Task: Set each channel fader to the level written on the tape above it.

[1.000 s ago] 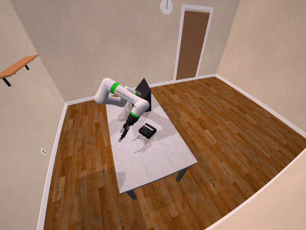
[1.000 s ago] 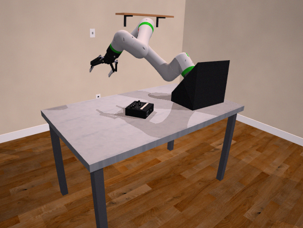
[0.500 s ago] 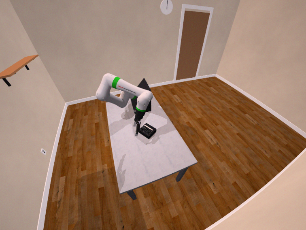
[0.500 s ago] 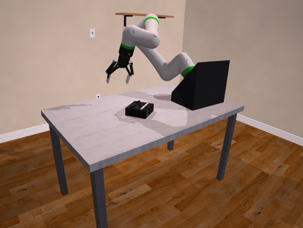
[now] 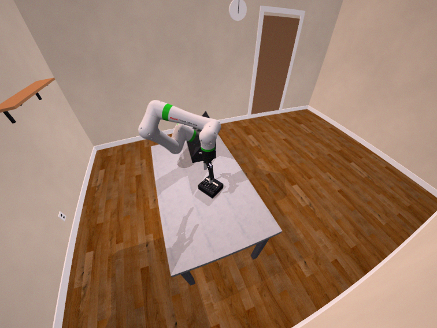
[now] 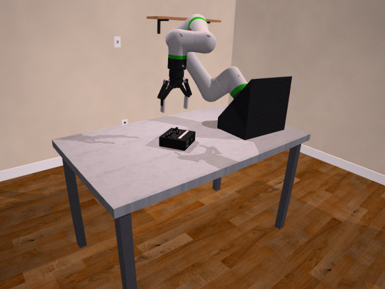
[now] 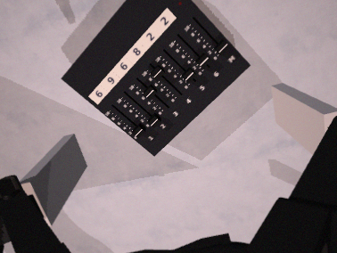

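The black lighting desk (image 6: 177, 139) stands on its feet near the middle of the white table, also seen in the top view (image 5: 210, 187). In the wrist view the desk (image 7: 156, 76) lies diagonally. Its white tape (image 7: 130, 55) reads 6, 9, 6, 8, 2, 2 for channels 1 to 6. Seven faders run across it; the master fader cap (image 7: 221, 46) is at the end marked M, and the channel 1 cap (image 7: 138, 131) is at the other end. My gripper (image 6: 174, 107) hangs well above the desk, pointing down, open and empty, with the fingers wide apart in the wrist view (image 7: 178, 142).
A black wedge-shaped pedestal (image 6: 256, 107) carrying my arm's base stands on the table behind the desk. Table edges lie well away from the desk on every side.
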You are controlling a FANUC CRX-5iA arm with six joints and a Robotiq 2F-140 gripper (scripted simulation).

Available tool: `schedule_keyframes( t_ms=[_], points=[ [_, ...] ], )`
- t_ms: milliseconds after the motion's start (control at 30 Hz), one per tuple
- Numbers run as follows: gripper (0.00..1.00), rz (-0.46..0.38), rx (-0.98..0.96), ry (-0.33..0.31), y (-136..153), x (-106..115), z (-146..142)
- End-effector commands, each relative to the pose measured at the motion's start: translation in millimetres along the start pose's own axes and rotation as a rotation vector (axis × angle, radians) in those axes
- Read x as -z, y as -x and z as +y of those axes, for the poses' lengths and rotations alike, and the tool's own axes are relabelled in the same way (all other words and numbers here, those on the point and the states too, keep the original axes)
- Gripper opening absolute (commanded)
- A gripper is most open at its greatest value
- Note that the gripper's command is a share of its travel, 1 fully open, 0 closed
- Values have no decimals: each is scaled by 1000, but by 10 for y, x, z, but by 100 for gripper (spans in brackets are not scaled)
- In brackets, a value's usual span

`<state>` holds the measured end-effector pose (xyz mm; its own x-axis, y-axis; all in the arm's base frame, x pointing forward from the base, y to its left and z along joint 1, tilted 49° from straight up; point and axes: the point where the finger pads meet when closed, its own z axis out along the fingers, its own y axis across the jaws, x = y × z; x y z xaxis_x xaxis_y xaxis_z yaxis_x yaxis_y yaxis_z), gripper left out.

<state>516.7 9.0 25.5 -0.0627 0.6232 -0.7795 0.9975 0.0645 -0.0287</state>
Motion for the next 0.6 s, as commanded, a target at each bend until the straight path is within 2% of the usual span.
schedule_keyframes(
  t_ms=[0,467,567],
  points=[
    [100,40,17,-13,-193,20,-115],
    [100,40,19,-13,-193,20,-115],
    [100,42,113,-11,-158,14,-99]
  ],
)
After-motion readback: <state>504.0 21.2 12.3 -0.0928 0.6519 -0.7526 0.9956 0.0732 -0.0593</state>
